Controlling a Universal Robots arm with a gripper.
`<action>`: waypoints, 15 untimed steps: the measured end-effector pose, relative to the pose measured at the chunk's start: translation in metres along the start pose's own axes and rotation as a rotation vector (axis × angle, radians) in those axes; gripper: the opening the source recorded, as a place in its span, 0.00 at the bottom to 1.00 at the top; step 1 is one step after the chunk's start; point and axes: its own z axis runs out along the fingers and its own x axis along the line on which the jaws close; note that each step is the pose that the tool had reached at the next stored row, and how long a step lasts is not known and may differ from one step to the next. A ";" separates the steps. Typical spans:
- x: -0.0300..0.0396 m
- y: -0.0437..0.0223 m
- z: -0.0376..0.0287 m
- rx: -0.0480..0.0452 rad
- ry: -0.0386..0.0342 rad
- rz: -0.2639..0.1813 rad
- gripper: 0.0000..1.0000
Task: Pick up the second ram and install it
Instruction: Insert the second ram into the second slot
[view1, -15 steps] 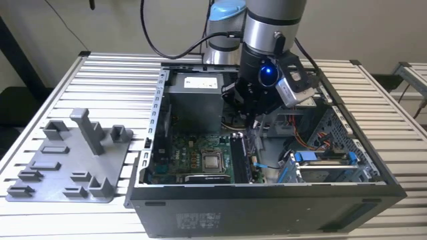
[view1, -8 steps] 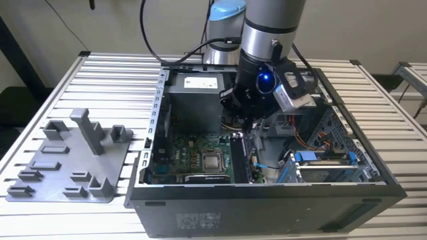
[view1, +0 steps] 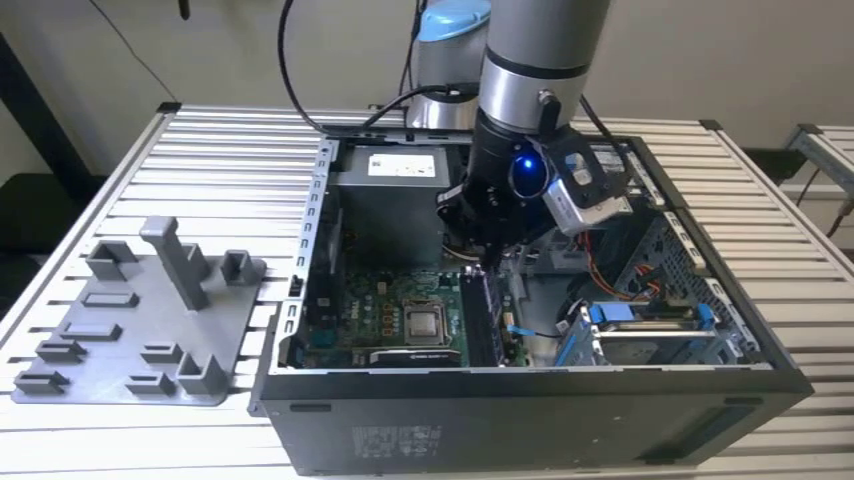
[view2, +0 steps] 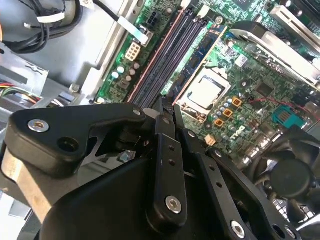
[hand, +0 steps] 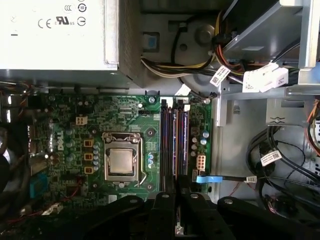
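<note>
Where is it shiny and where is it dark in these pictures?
Exterior view: a blue light glows on the arm, and the computer case is shadowy inside. Both wrist views: the silver processor lid gleams; the black claw looks dark.

The arm reaches steeply down, its hand pointing downward with fingers pressed close.

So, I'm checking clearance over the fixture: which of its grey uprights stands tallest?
The slim post near the middle of the grey fixture plate; it rises well above the squat blocks around it.
</note>
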 end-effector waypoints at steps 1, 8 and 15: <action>0.0003 -0.0003 0.0014 -0.0001 0.0000 -0.001 0.14; 0.0008 -0.0051 0.0138 0.0000 -0.0002 -0.006 0.14; 0.0009 -0.0146 0.0254 0.0001 -0.0002 -0.008 0.14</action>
